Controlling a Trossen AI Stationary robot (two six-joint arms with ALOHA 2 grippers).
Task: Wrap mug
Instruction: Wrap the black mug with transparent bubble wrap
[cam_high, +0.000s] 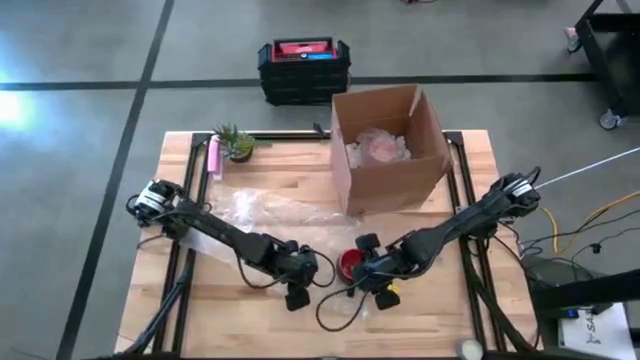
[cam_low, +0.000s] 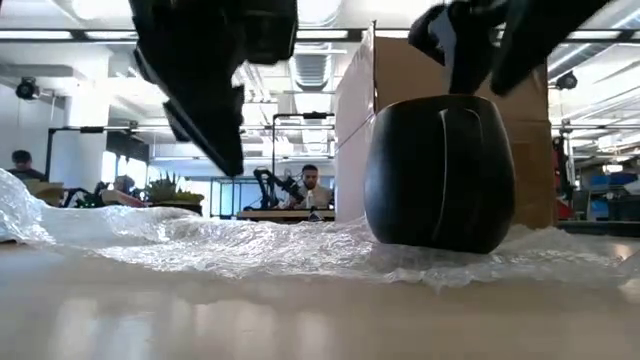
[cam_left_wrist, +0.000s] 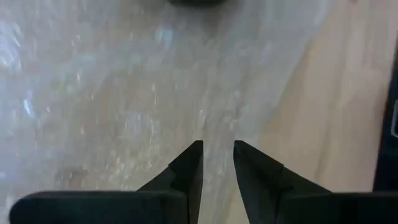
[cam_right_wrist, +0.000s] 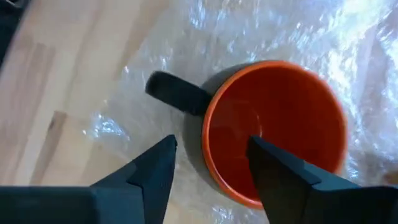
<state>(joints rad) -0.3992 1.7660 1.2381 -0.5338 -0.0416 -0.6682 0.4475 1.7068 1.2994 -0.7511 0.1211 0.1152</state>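
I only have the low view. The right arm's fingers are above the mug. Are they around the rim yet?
Observer: The right wrist view shows the right gripper open and straddling the rim of the mug, with one finger over the orange inside and one outside.
Operator: Where's the handle?
Observer: The handle sticks out just beyond the outside finger, over the bubble wrap.
Operator: And the left arm?
Observer: The left gripper is over the wrap, fingers slightly apart, holding nothing.
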